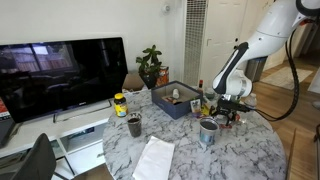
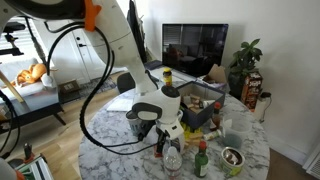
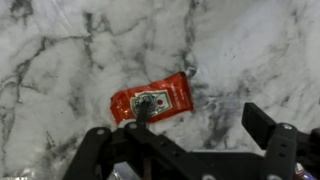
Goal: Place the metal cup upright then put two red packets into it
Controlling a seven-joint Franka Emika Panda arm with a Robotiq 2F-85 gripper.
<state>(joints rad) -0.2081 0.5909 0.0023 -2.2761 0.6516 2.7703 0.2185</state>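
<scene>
A red packet (image 3: 151, 101) lies flat on the marble table top (image 3: 60, 60), seen in the wrist view. My gripper (image 3: 185, 135) is open just above the table. The packet lies near the left finger, and the right finger is well off to the side. The metal cup (image 1: 208, 132) stands upright near the middle of the table, a short way from my gripper (image 1: 232, 106). It also shows in an exterior view (image 2: 232, 158) with something dark inside. My gripper (image 2: 166, 130) hangs low over the table there. I see no second red packet.
A darker cup (image 1: 134, 125), a yellow-lidded jar (image 1: 120, 104) and a white paper (image 1: 153, 160) are on the round table. A blue tray (image 1: 178, 103) with items stands at the back. Small bottles (image 2: 201, 160) cluster near the gripper. A TV (image 1: 60, 75) stands behind.
</scene>
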